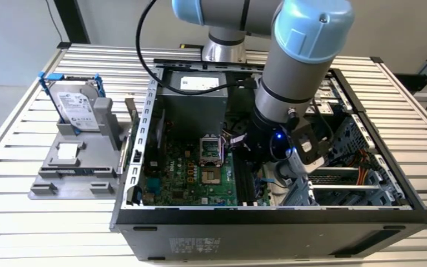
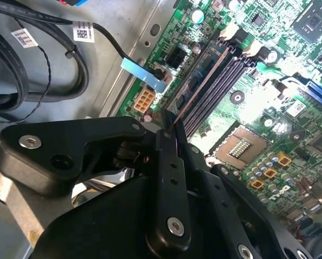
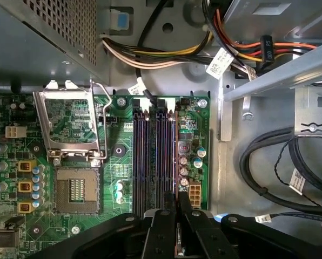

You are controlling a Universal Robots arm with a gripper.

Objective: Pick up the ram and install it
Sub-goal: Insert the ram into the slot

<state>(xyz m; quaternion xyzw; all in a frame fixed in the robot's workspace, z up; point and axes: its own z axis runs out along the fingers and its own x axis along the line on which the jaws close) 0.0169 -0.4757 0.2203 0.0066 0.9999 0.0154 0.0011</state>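
1. 1 gripper [image 2: 170, 125] is clamping 1 ram [image 2: 201, 84] edge-on, above the 4 slots [image 3: 153, 156] by the mobo's [image 3: 109, 172] edge.
2. 1 of ram's flat sides is partly in view, dark chips showing; can't tell whether it's touching a slot.

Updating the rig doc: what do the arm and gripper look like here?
The arm is a silver-grey tube with rounded light-blue joint caps; a black cable loops to it, and a small blue light glows near the wrist. The gripper is matte black: angular linkage plates, silver screws, narrow flat fingers.
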